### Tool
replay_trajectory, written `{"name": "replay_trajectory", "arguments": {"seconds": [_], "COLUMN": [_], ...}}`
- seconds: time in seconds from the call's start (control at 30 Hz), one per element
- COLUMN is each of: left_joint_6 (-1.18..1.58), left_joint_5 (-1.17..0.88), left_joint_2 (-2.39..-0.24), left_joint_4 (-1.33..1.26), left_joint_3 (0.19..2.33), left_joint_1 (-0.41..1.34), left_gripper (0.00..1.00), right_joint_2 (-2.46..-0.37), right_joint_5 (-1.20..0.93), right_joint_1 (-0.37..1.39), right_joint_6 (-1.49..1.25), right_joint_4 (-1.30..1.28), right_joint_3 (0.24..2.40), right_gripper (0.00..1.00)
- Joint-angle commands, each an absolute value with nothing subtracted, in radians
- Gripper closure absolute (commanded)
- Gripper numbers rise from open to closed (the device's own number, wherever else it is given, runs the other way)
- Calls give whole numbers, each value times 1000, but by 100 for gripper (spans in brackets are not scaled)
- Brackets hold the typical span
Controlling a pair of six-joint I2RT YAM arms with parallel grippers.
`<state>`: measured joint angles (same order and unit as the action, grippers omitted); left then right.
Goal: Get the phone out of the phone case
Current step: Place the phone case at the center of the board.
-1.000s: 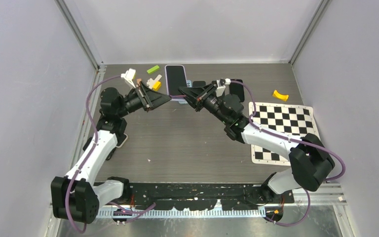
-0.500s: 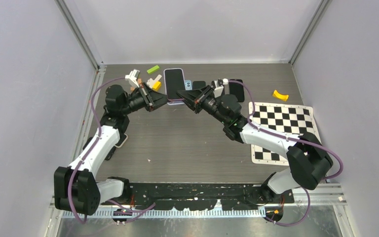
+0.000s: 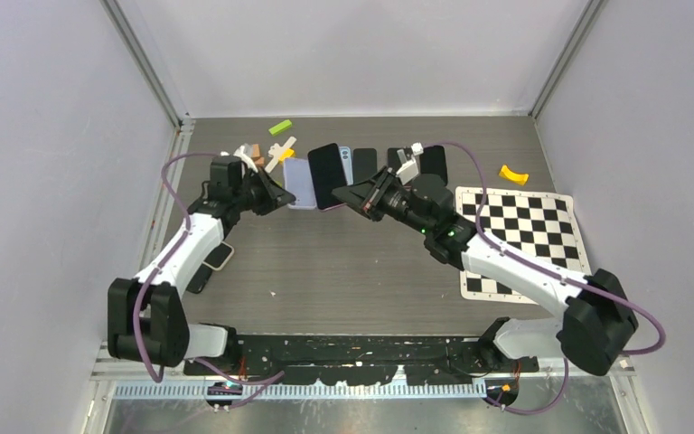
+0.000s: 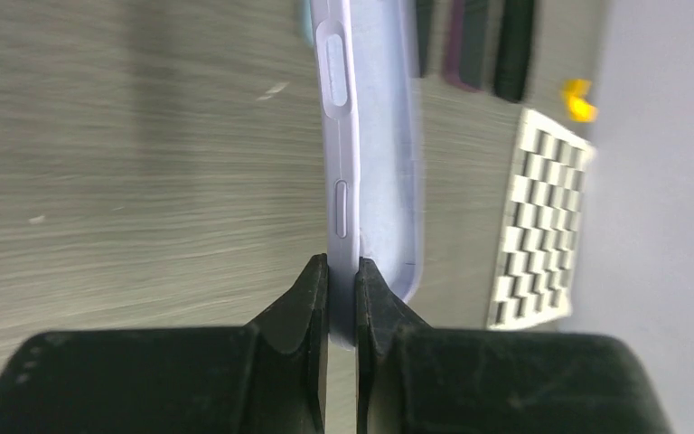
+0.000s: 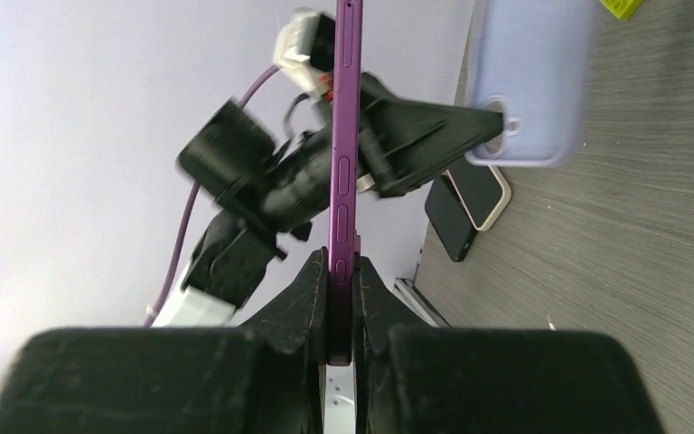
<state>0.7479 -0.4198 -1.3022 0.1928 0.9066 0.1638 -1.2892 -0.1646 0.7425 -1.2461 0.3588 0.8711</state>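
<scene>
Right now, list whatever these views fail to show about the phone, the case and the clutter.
- Right wrist view: the phone shows edge-on only, and its near end is hidden between the right jaws.
- Left wrist view: the left jaws cover the near end of the case. The frame's top edge cuts off its far end.
- Top view: small pieces, too small to identify, partly covered by the left arm.
- Top view: dark slabs, partly covered by the right arm.
</scene>
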Motion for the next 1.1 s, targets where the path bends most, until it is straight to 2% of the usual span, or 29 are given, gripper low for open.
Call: {"name": "replay_trajectory", "arguments": {"seconds": [0.0, 0.27, 0.57, 0.77, 0.9, 1.07], "left_joint_6": [653, 584, 545, 516, 520, 537], "left_joint_5": [-240, -221, -284, -250, -183, -138], "left_joint_2": [-1339, -1434, -1556, -1578, -1587, -1573], "left_joint_4": [256, 267, 298, 368, 416, 431], "left_joint_3": [902, 875, 906, 942, 962, 962], "left_joint_1": [158, 155, 138, 132, 130, 131], "left_gripper": [100, 100, 100, 99, 91, 63], "right_joint_2": [-1226, -1411, -1741, -1877, -1963, -2049], "right_joint_5": [-130, -81, -166, -168, -202, -246], "right_joint_1": [744, 729, 726, 726, 727, 739], "right_joint_6": [-1091, -1071, -1119, -1094, -1107, -1136], "right_joint_4": [297, 223, 301, 285, 297, 326], "right_joint_3": [878, 904, 1022, 1112, 1139, 1183], "right_gripper": [99, 100, 100, 99, 99, 99]}}
